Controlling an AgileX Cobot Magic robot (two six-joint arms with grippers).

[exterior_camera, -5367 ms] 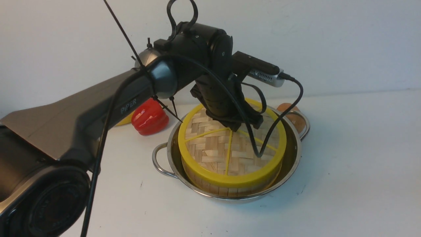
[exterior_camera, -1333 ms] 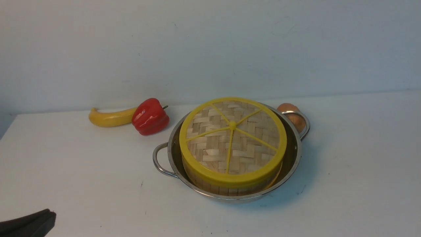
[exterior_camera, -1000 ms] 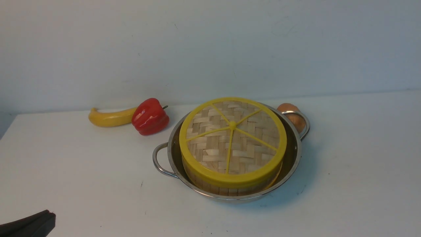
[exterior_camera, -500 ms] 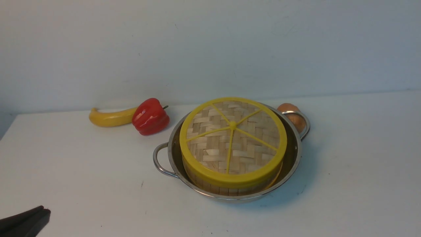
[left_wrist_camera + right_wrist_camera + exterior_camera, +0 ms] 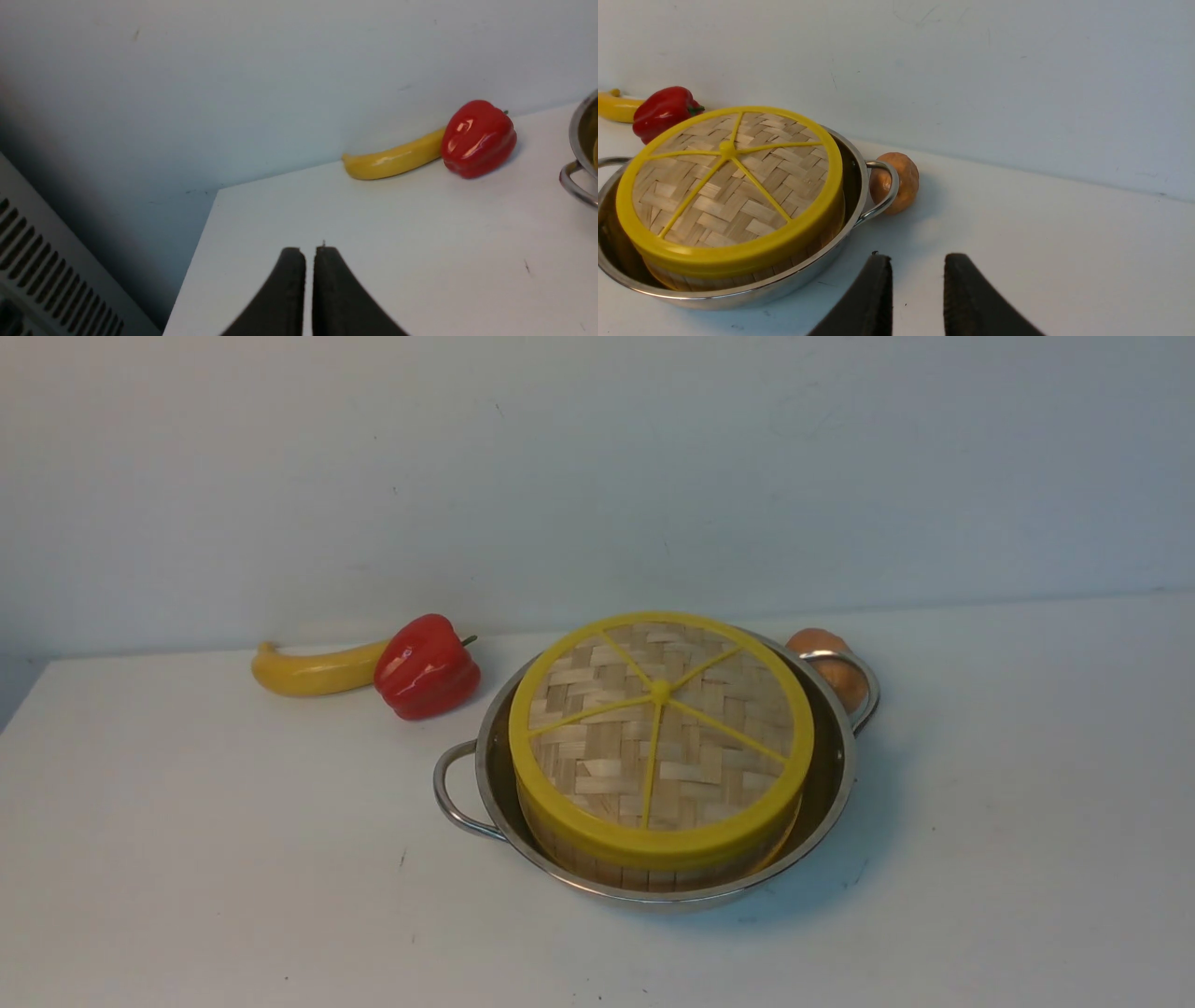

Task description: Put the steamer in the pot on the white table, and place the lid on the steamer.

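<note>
Steamer (image 5: pixel 644 870) walls are seen standing inside the pot (image 5: pixel 834 775), which rests on the white surface (image 5: pixel 233 859) a little right of centre. The steamer is covered by the lid (image 5: pixel 659 737), seated level on its rim, with the yellow spokes facing up. A gap is left between the steamer and the pot wall all round, wider on the right. One loop handle is shown at the near left of the pot, the other at the far right. Just beside the far right handle a brown onion (image 5: pixel 822 649) is placed. Left of the pot, near the far wall, a red pepper (image 5: pixel 426 666) is set touching a banana (image 5: pixel 313 672).

Neither arm is shown in the front view. The left claw (image 5: pixel 309 254) is seen over bare surface well left of the pot, narrowed to a thin slit and holding nothing. The right claw (image 5: pixel 917 266) is seen near and right of the pot, parted moderately and empty.
</note>
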